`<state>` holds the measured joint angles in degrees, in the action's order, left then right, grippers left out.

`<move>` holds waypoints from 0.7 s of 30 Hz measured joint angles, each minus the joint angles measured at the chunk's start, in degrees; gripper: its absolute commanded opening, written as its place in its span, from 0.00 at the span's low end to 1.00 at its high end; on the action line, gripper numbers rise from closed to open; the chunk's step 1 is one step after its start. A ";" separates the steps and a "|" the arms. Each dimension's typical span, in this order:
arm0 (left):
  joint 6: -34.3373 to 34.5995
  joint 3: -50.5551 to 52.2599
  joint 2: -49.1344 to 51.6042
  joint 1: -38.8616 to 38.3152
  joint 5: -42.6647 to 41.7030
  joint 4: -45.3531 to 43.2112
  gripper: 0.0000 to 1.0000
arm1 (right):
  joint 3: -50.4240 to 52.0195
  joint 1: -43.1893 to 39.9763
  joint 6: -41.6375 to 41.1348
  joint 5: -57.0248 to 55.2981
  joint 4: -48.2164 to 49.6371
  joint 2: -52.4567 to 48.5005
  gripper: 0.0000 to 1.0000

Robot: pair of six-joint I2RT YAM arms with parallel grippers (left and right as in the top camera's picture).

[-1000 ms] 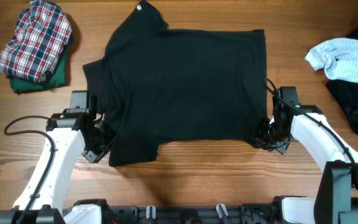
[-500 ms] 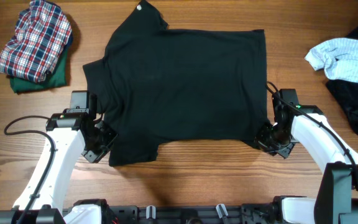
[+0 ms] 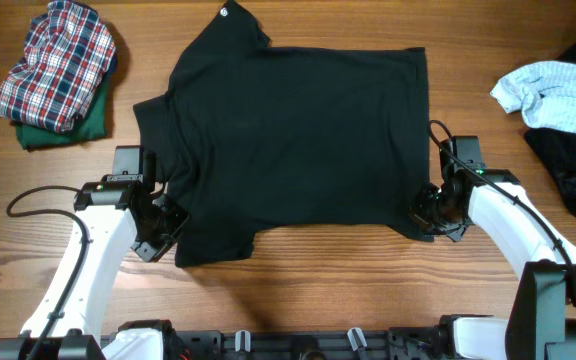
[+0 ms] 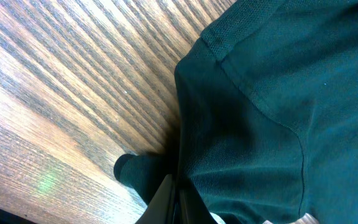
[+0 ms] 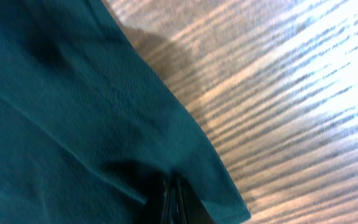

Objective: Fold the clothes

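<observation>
**Operator:** Is there any writing to read on the garments?

**Guide:** You will find one small white mark (image 3: 224,12) on the far sleeve of the black T-shirt (image 3: 298,140), at the far edge of the worktop (image 3: 328,290). It is too small to read. No other print or label shows in any view.

**Operator:** Where does the shirt lie, and what do the claws hold?

**Guide:** The shirt lies spread flat at the centre of the worktop, collar to the left. The left claw (image 3: 173,218) is closed on the shirt's edge at the near left, beside the sleeve. The right claw (image 3: 424,212) is closed on the near right corner of the hem. Both wrist views show the fingers pinched together with dark cloth between them.

**Operator:** How do the edges run?

**Guide:** The hem at the right runs straight. The near side edge is straight from the right claw toward the left, where a flap of cloth drops nearer to you. The left side is uneven around the sleeve.

**Operator:** Where is open room?

**Guide:** You have bare wood along the near strip between the arms, and on both sides of the shirt. At far left, a plaid garment (image 3: 53,62) rests on a green garment (image 3: 63,132). At far right, a light blue garment (image 3: 553,95) lies against a dark garment (image 3: 573,172). Both piles are well apart from the shirt.
</observation>
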<state>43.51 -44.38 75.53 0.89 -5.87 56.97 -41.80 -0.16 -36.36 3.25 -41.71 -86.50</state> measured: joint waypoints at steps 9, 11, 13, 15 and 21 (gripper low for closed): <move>-0.20 0.00 0.00 0.00 1.31 -0.02 0.04 | 2.47 0.00 -3.65 1.88 -5.35 0.55 0.05; -0.37 0.00 0.00 0.00 3.37 -0.13 0.04 | 3.10 0.00 -6.05 2.43 -7.37 0.72 0.04; -0.39 0.00 0.00 0.00 5.29 -0.63 0.04 | 3.10 0.00 -7.67 2.51 -7.87 0.72 0.04; -0.37 0.00 0.00 0.00 7.48 -1.31 0.04 | 3.17 0.00 -9.27 2.51 -8.00 0.72 0.04; -0.37 0.00 -0.02 0.00 10.91 -3.67 0.06 | 3.21 -0.17 -11.69 2.27 -7.15 0.72 0.04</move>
<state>43.13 -44.38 75.50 0.89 5.04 53.30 -38.59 -0.34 -48.05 5.52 -48.86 -85.78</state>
